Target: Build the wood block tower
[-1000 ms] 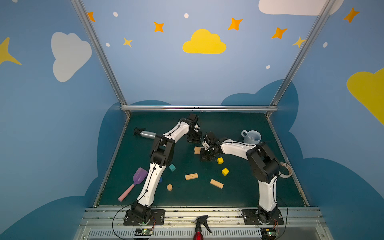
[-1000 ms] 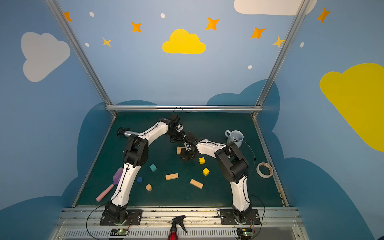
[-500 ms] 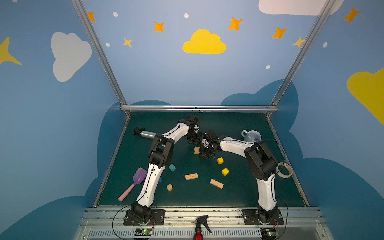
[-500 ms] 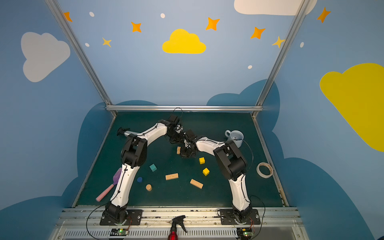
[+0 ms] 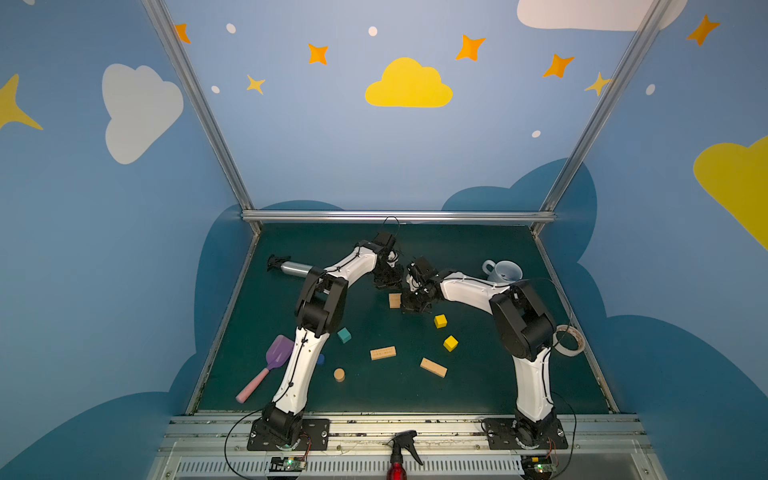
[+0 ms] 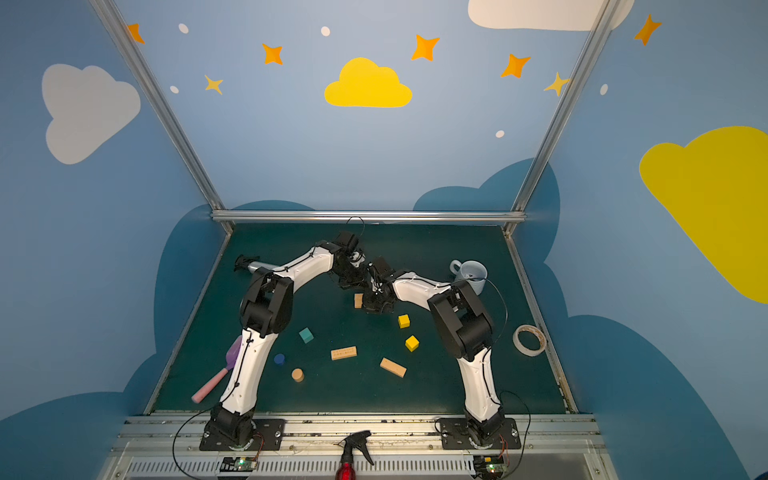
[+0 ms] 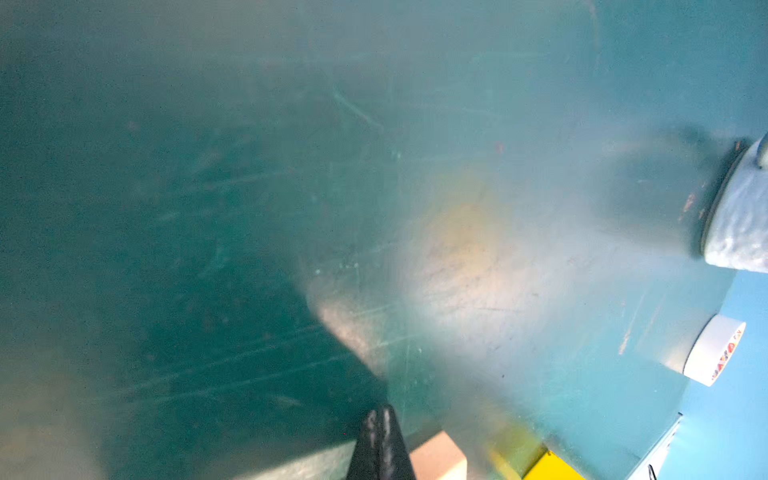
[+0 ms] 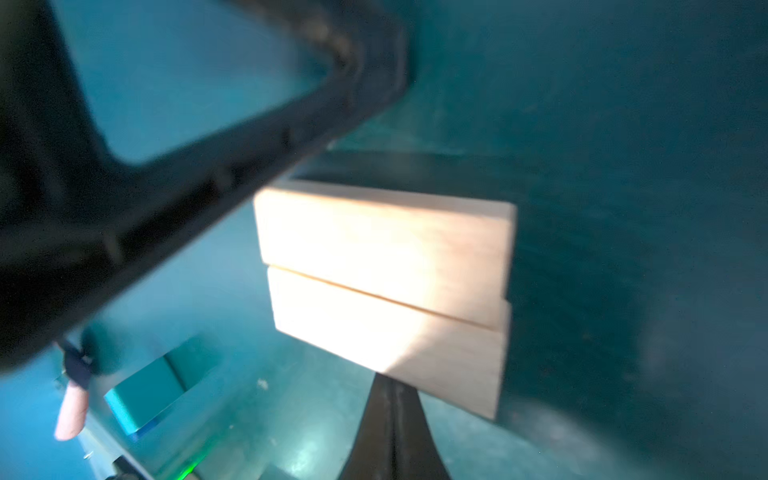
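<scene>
In both top views we see the left claw [image 5: 388,283] and the right claw [image 5: 415,306] pointing down close together over the far middle of the green table [image 5: 478,382]. A tan pair of planks [image 5: 395,300] sits on the table just beside the right claw's tip and just in front of the left claw. The other blocks lie scattered nearer the front, well apart from both claws. We count two loose planks [image 5: 382,353] [image 5: 433,367], two yellow cubes [image 5: 440,321] [image 5: 450,343], one teal cube [image 5: 343,335], one tan cylinder [image 5: 339,374] and one blue cylinder [image 6: 279,359], which the left arm half hides in a top view. None of these rests on another.

In the left wrist view the left claw [image 7: 380,440] is clenched, its black fingers pressed together with nothing between them. An end of the pair of planks [image 7: 438,459] shows just beside its tip, with one yellow cube [image 7: 548,467] beyond. A mug [image 7: 739,216] and a tape roll [image 7: 715,353] stand far off.

In the right wrist view the right claw [image 8: 392,432] is likewise clenched and empty. Its tip meets the edge of the pair of planks [image 8: 386,286], though we cannot tell if it touches. Here the pair shows as two planks lying flush along their long faces, which makes four planks in all. The teal cube [image 8: 141,399] lies off to one side.
</scene>
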{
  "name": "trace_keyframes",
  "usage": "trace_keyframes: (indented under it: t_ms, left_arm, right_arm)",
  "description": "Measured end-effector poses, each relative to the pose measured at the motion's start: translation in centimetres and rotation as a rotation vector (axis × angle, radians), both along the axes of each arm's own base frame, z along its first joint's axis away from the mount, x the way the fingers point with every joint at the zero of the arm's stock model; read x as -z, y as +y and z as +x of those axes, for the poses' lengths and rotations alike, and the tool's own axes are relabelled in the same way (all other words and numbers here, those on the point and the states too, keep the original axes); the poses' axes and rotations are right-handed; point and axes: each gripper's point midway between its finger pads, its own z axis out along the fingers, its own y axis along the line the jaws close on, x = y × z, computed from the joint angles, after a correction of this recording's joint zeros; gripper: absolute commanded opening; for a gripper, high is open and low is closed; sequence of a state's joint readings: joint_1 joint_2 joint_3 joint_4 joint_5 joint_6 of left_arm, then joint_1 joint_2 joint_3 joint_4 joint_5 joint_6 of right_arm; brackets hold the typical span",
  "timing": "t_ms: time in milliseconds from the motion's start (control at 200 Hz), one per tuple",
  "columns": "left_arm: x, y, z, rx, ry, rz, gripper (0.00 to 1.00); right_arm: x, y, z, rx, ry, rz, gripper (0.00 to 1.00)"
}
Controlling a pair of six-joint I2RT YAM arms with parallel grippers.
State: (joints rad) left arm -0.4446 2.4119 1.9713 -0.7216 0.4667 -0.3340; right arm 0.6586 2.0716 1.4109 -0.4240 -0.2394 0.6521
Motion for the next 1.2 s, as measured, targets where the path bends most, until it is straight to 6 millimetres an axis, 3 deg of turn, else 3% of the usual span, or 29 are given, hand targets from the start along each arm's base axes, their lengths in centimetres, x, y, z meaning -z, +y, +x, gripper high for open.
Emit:
trace_keyframes:
  t_ms: [531, 711, 821, 1001, 1091, 1202]
  left_arm:
    - [-0.4, -0.2, -0.3, -0.015, 0.013, 0.0, 0.04]
    - [-3.5, -1.2, 1.8, -0.018, -0.053, -0.025, 0.05]
    - [-6.7, -1.8, 3.9, -0.026, -0.134, -0.044, 0.05]
    - [-11.2, -1.0, 6.0, -0.076, -0.224, -0.061, 0.05]
    - [-11.7, 0.8, 5.6, -0.121, -0.212, -0.042, 0.05]
    - [-11.5, 4.0, 3.0, -0.188, -0.172, -0.014, 0.05]
  right_arm:
    - [0.0, -0.2, 0.3, 0.002, -0.005, -0.01, 0.0]
    - [-0.6, -0.7, -0.8, -0.005, 0.009, -0.021, 0.0]
    - [-2.8, -1.2, -1.4, -0.008, -0.009, -0.014, 0.0]
    - [-9.2, -1.9, -1.0, -0.017, -0.121, 0.047, 0.0]
    - [-11.3, -2.8, 0.4, -0.005, -0.16, 0.059, 0.0]
    - [-12.1, -3.7, 3.1, 0.004, -0.176, 0.034, 0.0]
